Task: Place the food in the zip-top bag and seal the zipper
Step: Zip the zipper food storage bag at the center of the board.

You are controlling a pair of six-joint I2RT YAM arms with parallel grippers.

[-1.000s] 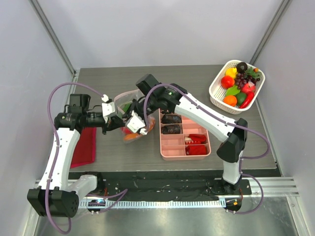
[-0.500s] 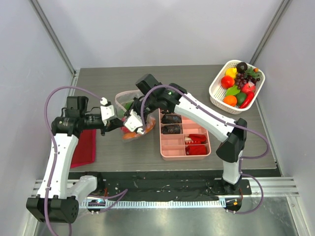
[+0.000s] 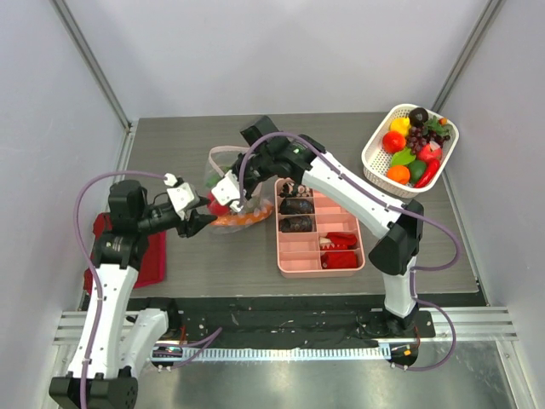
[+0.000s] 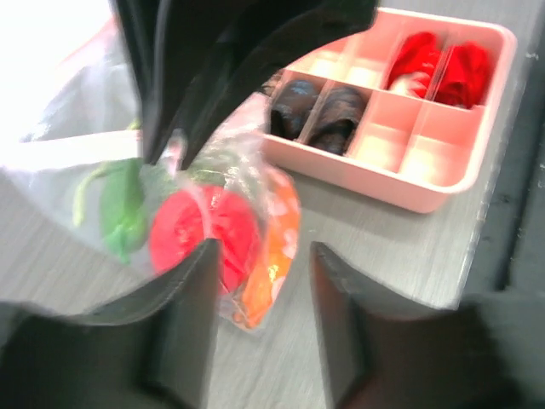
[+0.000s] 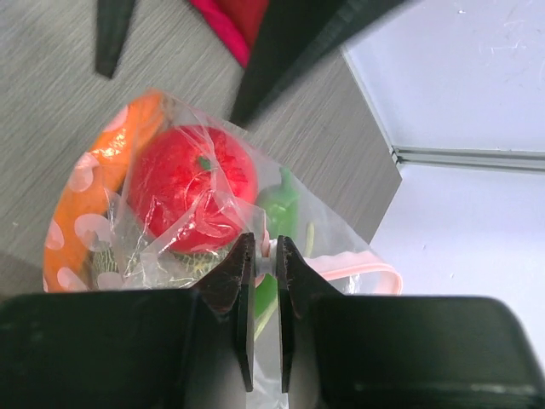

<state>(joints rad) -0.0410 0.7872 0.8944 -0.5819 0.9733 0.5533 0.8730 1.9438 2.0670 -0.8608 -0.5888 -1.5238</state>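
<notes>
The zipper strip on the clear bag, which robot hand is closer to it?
Right. The right gripper is shut on the zipper along the zip-top bag's top edge. The left gripper is open at the bag's near side, by the tomato.

Clear bag (image 5: 341, 234), pale dots; red tomato (image 5: 192, 183); orange wedge (image 5: 95, 183); pink tray (image 3: 298, 249).

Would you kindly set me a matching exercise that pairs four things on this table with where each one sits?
Things:
1. tomato
2. red cloth
3. white basket
4. pink tray

Places:
A. far right corner
B. inside the zip-top bag
C. left edge
D. just right of the bag

Pairs: 1-B, 2-C, 3-A, 4-D
</notes>
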